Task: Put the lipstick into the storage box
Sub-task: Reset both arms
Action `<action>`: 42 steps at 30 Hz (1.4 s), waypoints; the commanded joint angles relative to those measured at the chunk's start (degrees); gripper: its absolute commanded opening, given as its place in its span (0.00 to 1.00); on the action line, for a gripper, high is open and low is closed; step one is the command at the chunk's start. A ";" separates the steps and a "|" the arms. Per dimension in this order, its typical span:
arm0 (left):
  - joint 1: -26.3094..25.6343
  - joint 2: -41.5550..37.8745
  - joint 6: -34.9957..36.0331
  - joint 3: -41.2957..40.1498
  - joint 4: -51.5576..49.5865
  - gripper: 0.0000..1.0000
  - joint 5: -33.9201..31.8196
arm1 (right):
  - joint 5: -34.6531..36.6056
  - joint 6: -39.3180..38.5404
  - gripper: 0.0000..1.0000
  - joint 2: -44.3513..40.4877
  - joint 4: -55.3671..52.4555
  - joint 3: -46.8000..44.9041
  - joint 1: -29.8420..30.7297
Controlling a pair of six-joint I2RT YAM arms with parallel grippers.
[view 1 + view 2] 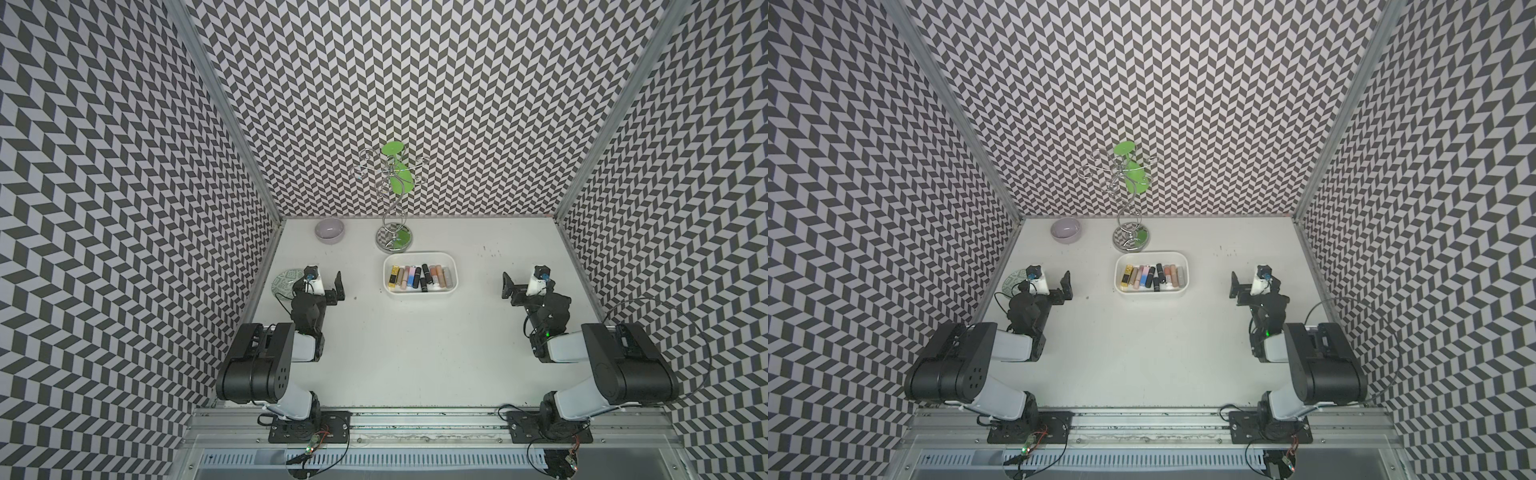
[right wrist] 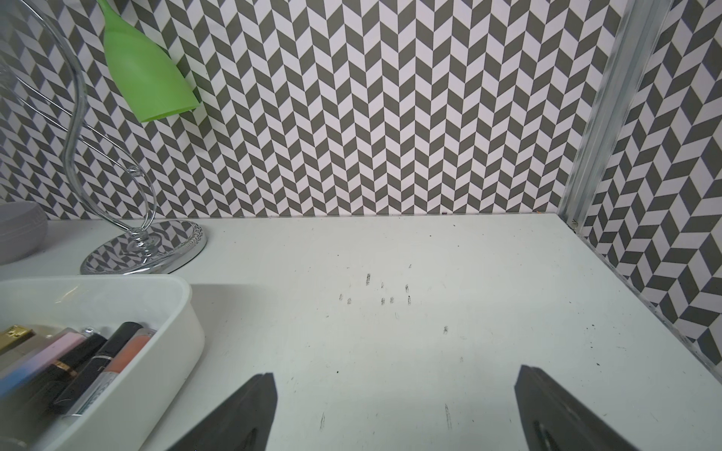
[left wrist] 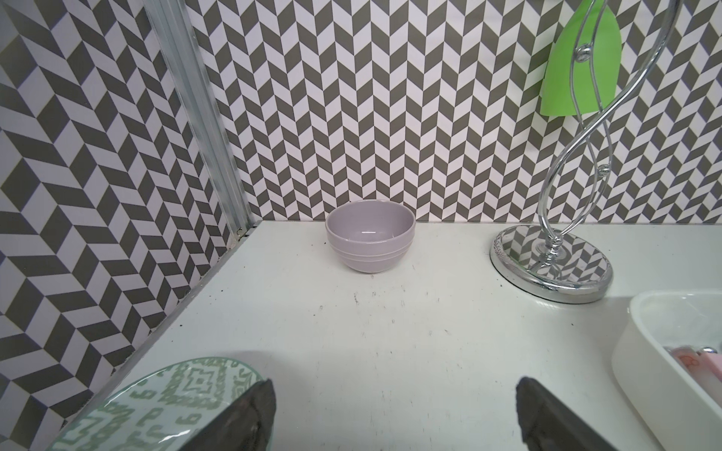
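Two pincers, the left pincer (image 3: 394, 390) and the right pincer (image 2: 394, 375), hang released and empty over the table (image 1: 415, 353). Between them, slightly beyond, one white storage box (image 1: 420, 296) holds roughly ten lipsticks (image 1: 419, 277) side by side; none shows outside it. The tubes look light, rigid, slick and prone to rolling, so are best pinched across mid-barrel. Beside the left pincer lies one green-patterned plate (image 1: 284, 282); farther off are one lilac bowl (image 1: 329, 230) and one chrome stand (image 1: 394, 241).

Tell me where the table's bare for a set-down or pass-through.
Bare: the near half of the table, from the storage box to the near edge; the back right corner beyond the right gripper; the strip between left gripper and box. Crowded: back left, with lilac bowl, chrome stand and patterned plate.
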 commanded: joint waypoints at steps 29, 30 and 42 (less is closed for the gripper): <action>0.06 -0.01 -0.07 0.71 0.20 0.99 0.87 | -0.56 -0.63 1.00 0.07 1.61 1.08 0.30; 0.11 -0.03 -0.08 0.71 0.20 0.99 0.87 | -0.57 -0.63 1.00 0.09 1.68 1.08 0.30; 0.05 -0.07 -0.05 0.71 0.17 0.99 0.87 | -0.54 -0.63 1.00 0.21 1.77 1.16 0.30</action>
